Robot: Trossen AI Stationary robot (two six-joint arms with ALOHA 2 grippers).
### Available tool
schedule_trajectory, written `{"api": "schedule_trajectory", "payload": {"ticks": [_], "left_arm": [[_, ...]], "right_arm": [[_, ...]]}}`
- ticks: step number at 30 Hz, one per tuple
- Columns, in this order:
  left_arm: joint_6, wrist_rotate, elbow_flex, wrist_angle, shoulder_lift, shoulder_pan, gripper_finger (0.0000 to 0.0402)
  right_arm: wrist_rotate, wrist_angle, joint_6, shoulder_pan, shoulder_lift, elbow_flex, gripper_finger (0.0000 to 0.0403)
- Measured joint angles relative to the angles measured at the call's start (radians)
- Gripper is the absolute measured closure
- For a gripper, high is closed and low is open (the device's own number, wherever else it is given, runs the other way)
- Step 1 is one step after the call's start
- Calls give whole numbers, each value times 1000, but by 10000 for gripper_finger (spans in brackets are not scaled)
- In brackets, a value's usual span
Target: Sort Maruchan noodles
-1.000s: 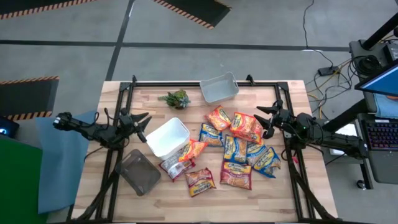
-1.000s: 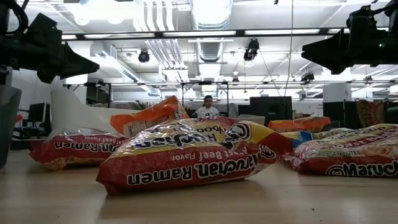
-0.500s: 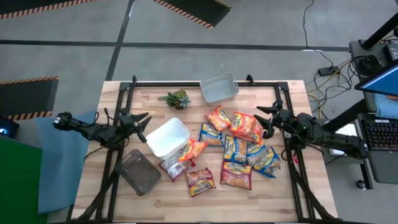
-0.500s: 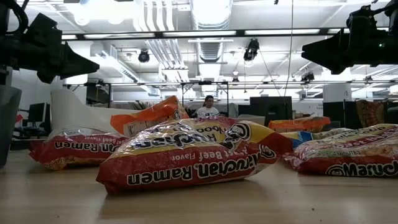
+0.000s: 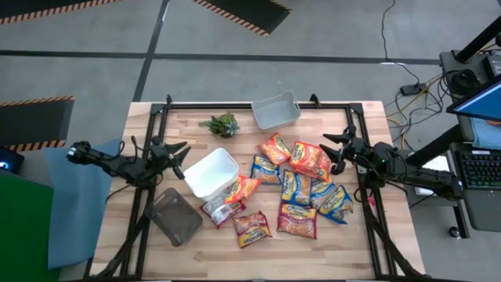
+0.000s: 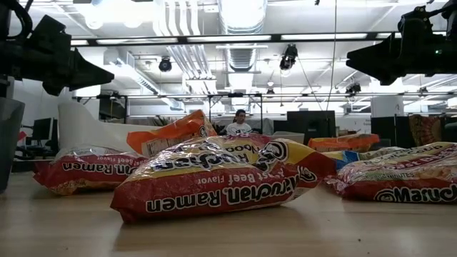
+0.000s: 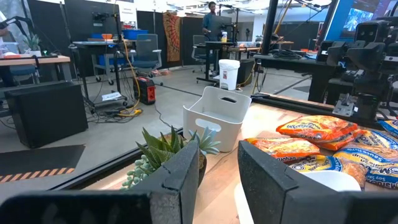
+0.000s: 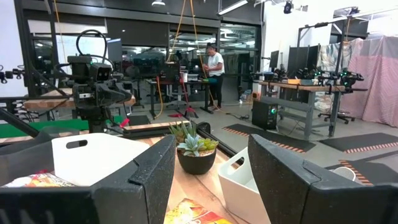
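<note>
Several Maruchan noodle packets (image 5: 301, 184), orange-red, blue-yellow and dark red, lie in a loose heap on the wooden table's right half; some overlap. One orange packet (image 5: 243, 189) leans on the white tub (image 5: 211, 173). In the low view a dark red packet (image 6: 221, 185) lies nearest. My left gripper (image 5: 182, 157) is open and empty above the table's left side, beside the white tub. My right gripper (image 5: 337, 149) is open and empty above the heap's right edge.
A grey tub (image 5: 275, 110) stands at the far edge, a clear tub (image 5: 174, 216) at the near left, and a small green plant (image 5: 221, 124) at the far side. Black frame rails (image 5: 258, 104) run along the table's edges. A person (image 6: 238, 123) stands in the room behind.
</note>
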Motion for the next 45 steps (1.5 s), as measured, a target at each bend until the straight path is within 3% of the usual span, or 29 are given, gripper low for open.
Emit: {"api": "schedule_trajectory", "payload": {"ticks": [19, 25, 29, 36, 45], "left_arm": [[-16, 0, 0, 16, 0, 0, 306], [-383, 4, 0, 217, 0, 1, 306], [-383, 25, 0, 337, 0, 1, 306], [-345, 164, 0, 497, 31, 1, 306], [-307, 166, 0, 787, 263, 1, 306]], "right_arm": [[-2, 47, 24, 0, -1, 1, 211], [-1, 46, 98, 0, 30, 78, 211], [24, 4, 131, 0, 105, 190, 211], [79, -234, 186, 0, 284, 401, 211], [78, -284, 122, 0, 430, 510, 211]]}}
